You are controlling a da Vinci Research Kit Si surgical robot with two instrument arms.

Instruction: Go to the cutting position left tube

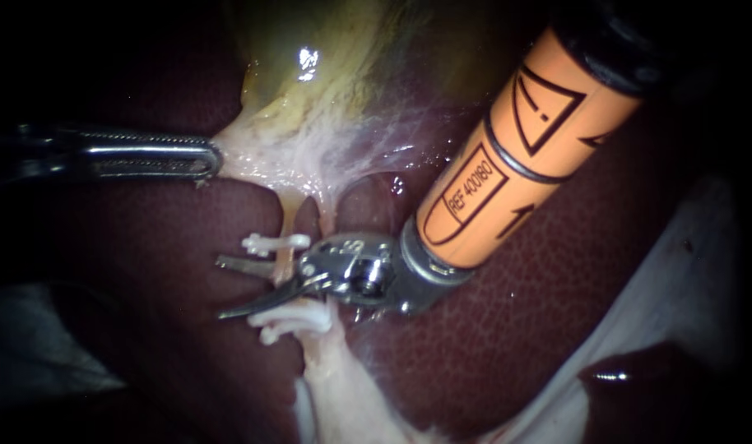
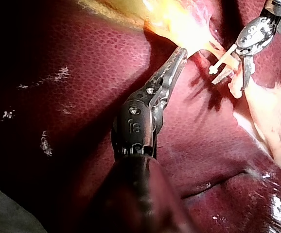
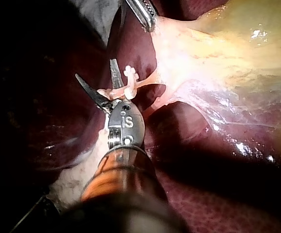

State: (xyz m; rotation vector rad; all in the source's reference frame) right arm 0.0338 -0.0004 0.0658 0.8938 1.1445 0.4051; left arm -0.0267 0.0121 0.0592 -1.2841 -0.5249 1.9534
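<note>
Centring the cut matters most: the right instrument [image 1: 221,288] has its hand wide open, gripping nothing, with the left tube [image 1: 285,261] crossing between the blades, a clip [image 1: 276,242] just beside one blade and a second clip [image 1: 292,319] beside the other. The left instrument [image 1: 203,158], hand clamped on the gallbladder [image 1: 327,74], should supply tension. Square the blades across the tube, clear of both clips.
</note>
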